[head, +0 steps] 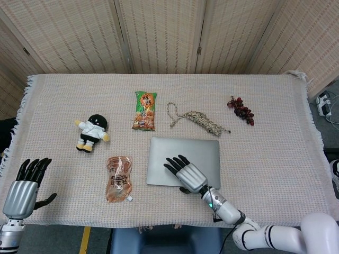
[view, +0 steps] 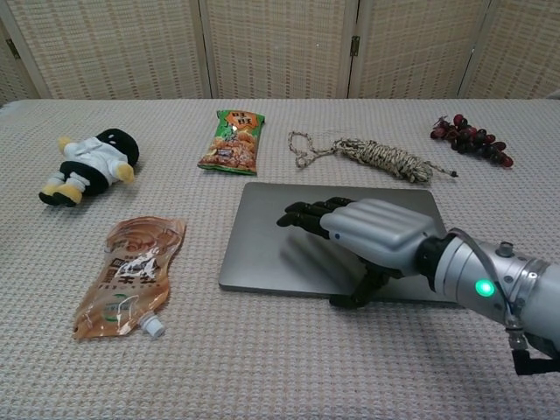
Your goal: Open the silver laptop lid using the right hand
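Note:
The silver laptop (head: 204,152) (view: 262,236) lies near the table's front middle with its lid down or barely raised. My right hand (head: 186,173) (view: 376,232) reaches over the lid from the front. Its fingers (view: 302,213) stretch out flat just above the lid and cast a shadow on it. The thumb (view: 357,296) points down at the laptop's front edge. Whether the thumb is under the lid's lip I cannot tell. My left hand (head: 24,185) hangs off the table's front left corner, fingers spread, holding nothing.
A clear snack pouch (head: 118,178) (view: 127,276) lies left of the laptop. Behind it are a plush doll (head: 93,132) (view: 87,164), an orange chip bag (head: 144,110) (view: 232,140), a coiled rope (head: 201,121) (view: 372,156) and dark grapes (head: 241,110) (view: 471,138). Folding screens back the table.

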Motion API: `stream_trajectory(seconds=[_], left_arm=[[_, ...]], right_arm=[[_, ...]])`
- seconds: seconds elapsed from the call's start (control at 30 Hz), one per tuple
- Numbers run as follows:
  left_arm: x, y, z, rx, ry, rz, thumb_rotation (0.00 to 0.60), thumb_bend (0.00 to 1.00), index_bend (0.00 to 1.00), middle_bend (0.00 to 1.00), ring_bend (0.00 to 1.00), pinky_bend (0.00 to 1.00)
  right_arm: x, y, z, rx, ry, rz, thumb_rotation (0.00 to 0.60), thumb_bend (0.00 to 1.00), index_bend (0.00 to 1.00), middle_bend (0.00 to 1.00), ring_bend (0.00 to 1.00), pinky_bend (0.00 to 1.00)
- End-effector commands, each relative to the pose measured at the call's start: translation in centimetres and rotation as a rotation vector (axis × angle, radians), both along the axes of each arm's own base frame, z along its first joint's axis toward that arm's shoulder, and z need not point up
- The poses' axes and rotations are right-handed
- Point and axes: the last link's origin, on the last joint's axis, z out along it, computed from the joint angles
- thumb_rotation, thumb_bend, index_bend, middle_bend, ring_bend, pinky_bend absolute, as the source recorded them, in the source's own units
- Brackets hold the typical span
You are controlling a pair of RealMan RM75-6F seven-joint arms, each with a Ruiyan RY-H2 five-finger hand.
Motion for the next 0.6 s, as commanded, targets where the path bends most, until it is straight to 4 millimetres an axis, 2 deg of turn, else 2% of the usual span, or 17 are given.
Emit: stream_trajectory(seconds=[0.03, 0.27, 0.37, 0.43, 0.6], left_arm=[[-0.02, 0.05, -0.05, -0.002, 0.001, 0.001, 0.6, 0.2, 0.11, 0.13, 0.12, 0.0], [-0.06, 0.19, -0.25, -0.006, -0.002, 0.002, 0.6, 0.2, 0.11, 0.13, 0.12, 0.0], [-0.12, 0.26, -0.3, -0.008, 0.0, 0.003, 0.6, 0.2, 0.11, 0.13, 0.12, 0.0], [-0.12, 0.28, -0.31, -0.008, -0.001, 0.003, 0.6, 0.2, 0.11, 0.13, 0.12, 0.0], [-0.11, 0.37, -0.53, -0.016, -0.001, -0.001, 0.6, 0.2, 0.11, 0.13, 0.12, 0.0]], right_arm=[[-0.02, -0.12, 0.07, -0.003, 0.004, -0.001, 0.6, 0.31, 0.0, 0.0, 0.0, 0.0], [-0.06, -0.34, 0.04, -0.005, 0.01, -0.007, 0.6, 0.31, 0.0, 0.0, 0.0, 0.0], [-0.01, -0.41, -0.04, -0.007, 0.014, -0.004, 0.6, 0.39, 0.0, 0.0, 0.0, 0.0], [0.05, -0.45, -0.03, -0.01, 0.018, 0.002, 0.6, 0.48, 0.0, 0.0, 0.0, 0.0], [0.32, -0.54, 0.01, -0.02, 0.03, 0.019, 0.6, 0.57, 0.0, 0.0, 0.0, 0.0]])
